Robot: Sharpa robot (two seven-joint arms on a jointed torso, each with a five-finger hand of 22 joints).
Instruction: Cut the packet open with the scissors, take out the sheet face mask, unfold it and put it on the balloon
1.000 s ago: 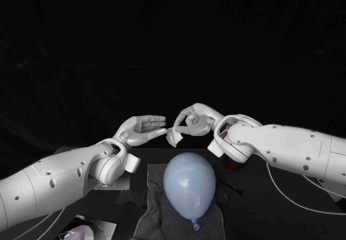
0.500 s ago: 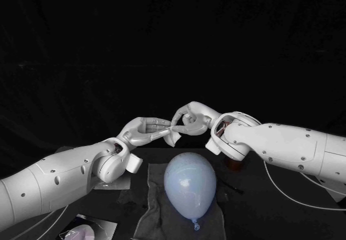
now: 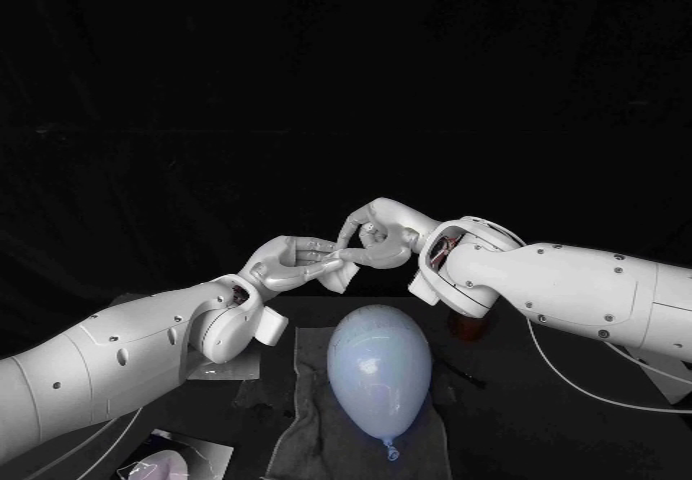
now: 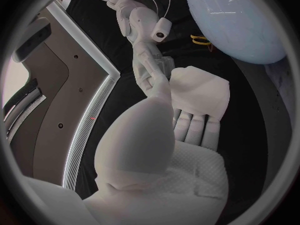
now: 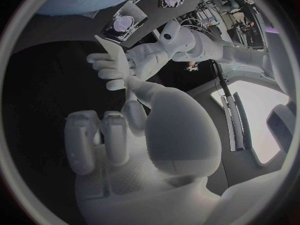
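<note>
Left hand (image 3: 296, 260) and right hand (image 3: 378, 238) meet above the balloon (image 3: 379, 362), the right pinching the folded sheet face mask (image 3: 335, 276), the left still open around it. I judge unfolding is the step in hand; next I must draw its edges apart without tearing it.

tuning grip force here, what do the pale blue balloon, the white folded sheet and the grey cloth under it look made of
Pale blue balloon: likely thin latex, smooth and glossy, with bright highlights and a knotted neck. White folded sheet: maybe soft matte fabric, creased and drooping. Grey cloth: probably textile, matte, wrinkled.
</note>
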